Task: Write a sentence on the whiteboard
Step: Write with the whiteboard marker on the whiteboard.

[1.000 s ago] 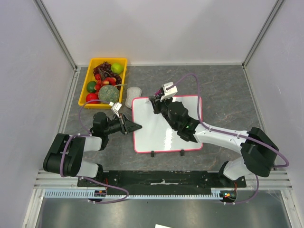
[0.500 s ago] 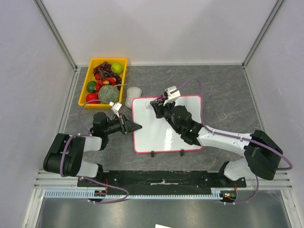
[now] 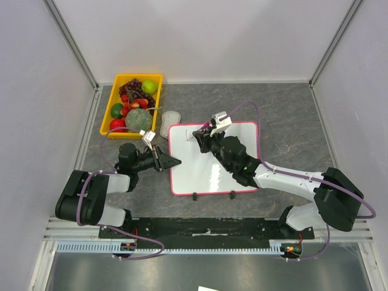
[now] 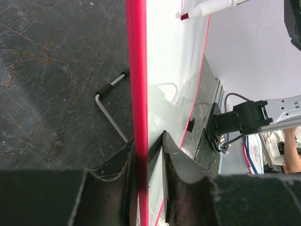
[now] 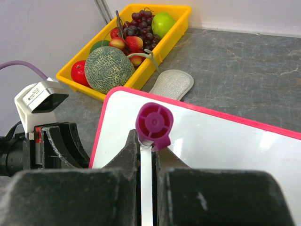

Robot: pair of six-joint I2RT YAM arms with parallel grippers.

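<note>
The whiteboard (image 3: 206, 173) stands propped at a slant on the table, glossy white with a pink-red frame. My left gripper (image 3: 176, 161) is shut on its left edge; in the left wrist view the frame (image 4: 136, 70) runs between the two fingers (image 4: 148, 139). My right gripper (image 3: 203, 134) hovers over the board's far left corner, shut on a white marker (image 5: 154, 125) with a magenta end. The marker's tip (image 4: 184, 16) points down at the board, very close to it. The sentence is not in view: the board's surface (image 5: 225, 141) shows only a thin stroke by the marker's tip.
A yellow tray (image 3: 115, 103) of fruit, with a melon (image 3: 138, 119) in it, stands at the far left. A grey eraser (image 3: 171, 118) lies beside the board's far left corner. A bent metal leg of the stand shows behind the board. Walls close in on three sides.
The right wrist has shifted slightly right and lower over the board's far left corner, marker still gripped. The left arm and the board have not moved.
</note>
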